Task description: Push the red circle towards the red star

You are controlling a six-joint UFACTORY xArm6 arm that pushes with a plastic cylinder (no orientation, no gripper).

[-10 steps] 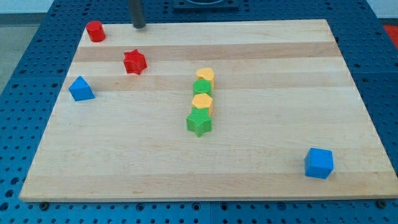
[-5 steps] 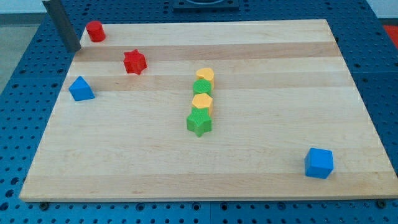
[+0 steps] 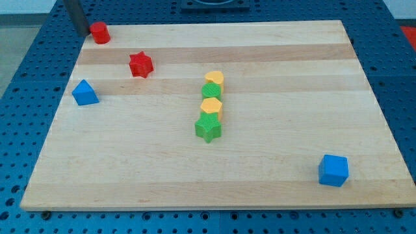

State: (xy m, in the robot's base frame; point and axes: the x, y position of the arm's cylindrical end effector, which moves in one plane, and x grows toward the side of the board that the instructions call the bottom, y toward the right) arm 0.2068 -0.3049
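Note:
The red circle stands at the board's top left corner. The red star lies below and to the right of it, a short gap apart. My tip is just left of the red circle, close to it or touching it, at the board's top left edge. The rod rises out of the view's top.
A blue triangular block lies at the left edge below the red star. A column of yellow heart, green block, yellow block and green star sits mid-board. A blue cube sits bottom right.
My tip swung from right of the red circle, round to the left below it, then up to its left side. No block has moved.

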